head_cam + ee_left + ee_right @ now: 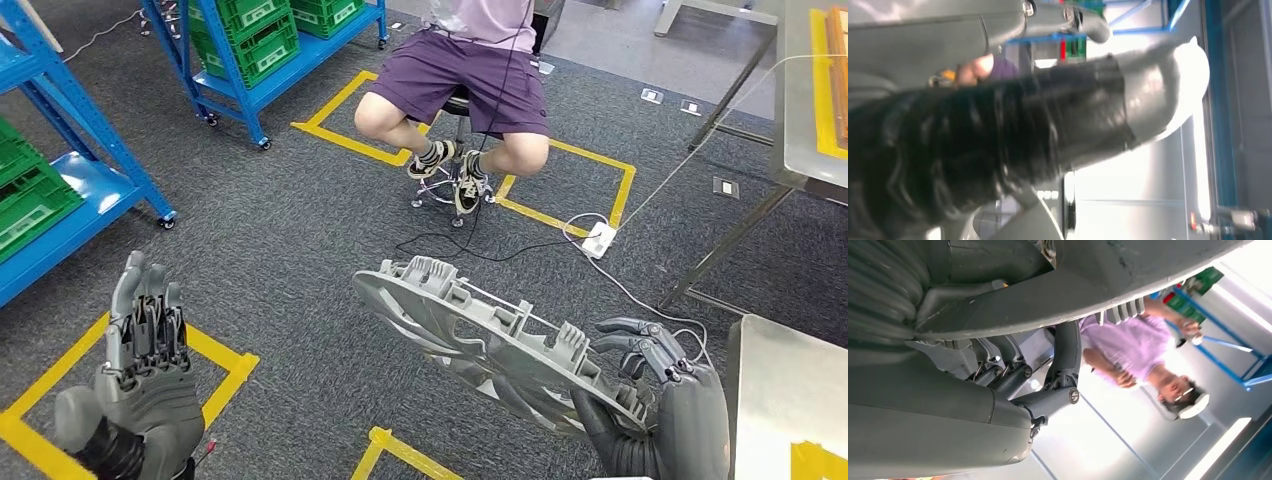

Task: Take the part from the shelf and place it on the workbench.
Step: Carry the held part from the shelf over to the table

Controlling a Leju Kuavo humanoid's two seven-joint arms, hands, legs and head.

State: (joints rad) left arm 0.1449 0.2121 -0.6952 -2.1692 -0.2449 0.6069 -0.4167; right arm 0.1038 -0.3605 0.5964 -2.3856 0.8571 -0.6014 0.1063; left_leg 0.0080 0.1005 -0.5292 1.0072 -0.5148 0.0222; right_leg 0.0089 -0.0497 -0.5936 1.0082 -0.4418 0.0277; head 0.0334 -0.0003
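A large flat grey plastic part [480, 335] with ribs and cut-outs is carried above the floor, tilted, reaching from centre toward lower right. My right hand [660, 400] grips its near end, fingers curled over the rim. In the right wrist view the grey part [1128, 270] lies close across the frame, with fingers [1048, 390] wrapped beneath it. My left hand [145, 370] is raised at lower left, fingers straight and held together, holding nothing. The steel workbench [790, 390] shows its corner at lower right.
A person [455, 80] sits on a stool straight ahead. Blue shelves with green crates [40, 190] stand left and far left. Yellow tape boxes [230, 365] mark the grey floor. A white power strip [598, 238] with cables lies near a second metal table [800, 120] at right.
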